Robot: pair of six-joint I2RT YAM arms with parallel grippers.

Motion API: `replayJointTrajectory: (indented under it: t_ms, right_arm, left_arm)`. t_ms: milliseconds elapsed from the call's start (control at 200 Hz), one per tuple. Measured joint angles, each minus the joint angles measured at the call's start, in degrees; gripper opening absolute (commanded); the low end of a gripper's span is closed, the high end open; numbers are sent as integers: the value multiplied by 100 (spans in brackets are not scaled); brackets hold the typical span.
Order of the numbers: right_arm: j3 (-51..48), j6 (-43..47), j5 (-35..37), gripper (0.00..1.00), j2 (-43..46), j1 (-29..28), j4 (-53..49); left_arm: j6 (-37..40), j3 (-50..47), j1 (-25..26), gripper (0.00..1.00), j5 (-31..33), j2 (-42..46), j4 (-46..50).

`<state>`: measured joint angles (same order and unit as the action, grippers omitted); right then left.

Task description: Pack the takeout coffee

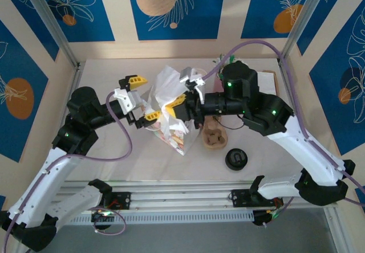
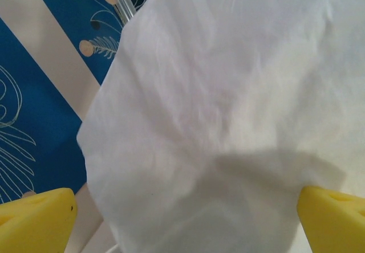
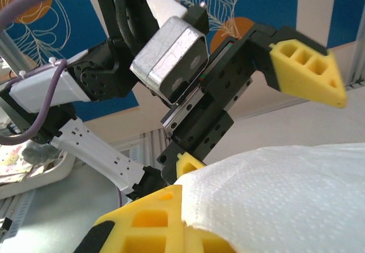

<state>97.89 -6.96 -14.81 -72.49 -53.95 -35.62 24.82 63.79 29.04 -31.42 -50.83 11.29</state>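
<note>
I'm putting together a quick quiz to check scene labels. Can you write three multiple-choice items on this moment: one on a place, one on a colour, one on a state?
1. Where is the small cup with the round black plastic lid?
A) on the table, to the right of the crumpled white bag
B) inside the bag
C) on top of the bag

2. What colour are the grippers' fingertips?
A) red
B) yellow
C) green

3. How does the left gripper stand?
A) shut on the cup
B) shut on the bag
C) open, at the bag's side

Key: 1 A, the cup sits on bare tabletop apart from the bag. 2 B, both wrist views show yellow tips. 3 C, its fingers stand wide apart.
</note>
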Motion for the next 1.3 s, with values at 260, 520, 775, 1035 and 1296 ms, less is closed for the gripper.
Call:
replayJointTrajectory:
  t_ms: [260, 520, 775, 1035, 1296]
  right_arm:
    - [398, 85, 87, 0, -459, -219, -46]
    - [501, 105, 33, 0, -498, -387, -136]
    - [321, 94, 2, 0, -409, -433, -83]
    - [-693, -122, 402, 20, 153, -444, 374]
    - [-1300, -728, 1248, 77, 588, -216, 649]
  left_arm:
    - [254, -280, 258, 97, 0, 96, -175]
    - [407, -302, 284, 78, 122, 90, -243]
    - [118, -474, 293, 44, 66, 184, -638]
    - [-133, -643, 310, 5, 424, 363, -1233]
    - [334, -728, 313, 0, 1056, 293, -1502]
